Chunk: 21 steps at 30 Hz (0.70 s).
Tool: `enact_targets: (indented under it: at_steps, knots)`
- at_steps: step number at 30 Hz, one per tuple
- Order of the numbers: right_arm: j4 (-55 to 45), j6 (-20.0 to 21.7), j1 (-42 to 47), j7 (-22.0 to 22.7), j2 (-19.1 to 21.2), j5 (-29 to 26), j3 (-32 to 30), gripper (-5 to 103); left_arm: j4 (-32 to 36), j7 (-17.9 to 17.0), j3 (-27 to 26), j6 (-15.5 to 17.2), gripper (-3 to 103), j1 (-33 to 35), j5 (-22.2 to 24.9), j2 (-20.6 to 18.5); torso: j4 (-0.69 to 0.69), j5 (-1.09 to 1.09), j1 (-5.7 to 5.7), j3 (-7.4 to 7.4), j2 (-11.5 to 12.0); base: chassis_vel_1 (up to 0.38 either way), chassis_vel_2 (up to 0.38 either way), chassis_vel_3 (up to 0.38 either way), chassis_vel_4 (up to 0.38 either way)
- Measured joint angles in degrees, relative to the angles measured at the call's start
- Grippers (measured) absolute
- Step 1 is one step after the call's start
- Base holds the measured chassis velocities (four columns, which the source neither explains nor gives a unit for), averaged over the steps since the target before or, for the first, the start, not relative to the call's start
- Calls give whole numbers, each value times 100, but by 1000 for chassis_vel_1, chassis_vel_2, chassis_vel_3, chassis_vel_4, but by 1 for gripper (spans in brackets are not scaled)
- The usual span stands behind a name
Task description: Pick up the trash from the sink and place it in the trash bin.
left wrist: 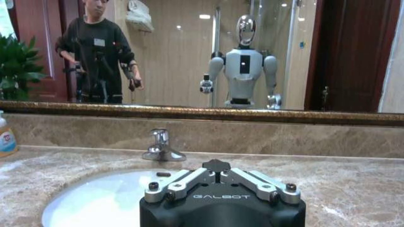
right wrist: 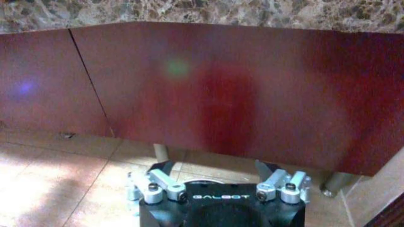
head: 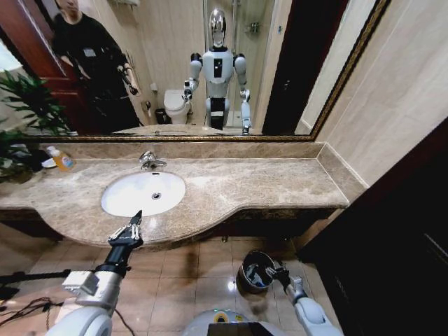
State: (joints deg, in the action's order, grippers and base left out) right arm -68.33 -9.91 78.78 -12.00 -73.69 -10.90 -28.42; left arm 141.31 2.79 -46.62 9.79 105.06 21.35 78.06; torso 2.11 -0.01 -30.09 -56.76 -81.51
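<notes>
Sink (head: 143,193): basin lying open from above, chrome tap (head: 150,161) standing at its back rim. Soap bottle (head: 61,159) sitting well left. Trash bin (head: 256,271): mouth facing upward beside overhanging marble counter (head: 266,183).

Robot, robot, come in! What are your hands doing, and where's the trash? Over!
Left gripper shut, at counter edge by sink. Right gripper open, low at bin. Basin looks bare; white scraps in bin. Nothing in the way.
</notes>
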Motion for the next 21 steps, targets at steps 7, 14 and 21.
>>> enact_targets:
  at_steps: [7, 14, 21]
  knots:
    - [146, -93, 19, 13, -90, -32, -55, 100, 0, 0, 0, 0, 0, 0, 0, 0, 0, 0, 0, 0, 0, 0, 0, 0, 0]
    - [241, -112, 36, 12, -208, -59, -64, 100, 0, 0, 0, 0, 0, 0, 0, 0, 0, 0, 0, 0, 0, 0, 0, 0, 0]
    - [314, 0, 29, 1, -314, -343, -64, 100, 0, 0, 0, 0, 0, 0, 0, 0, 0, 0, 0, 0, 0, 0, 0, 0, 0]
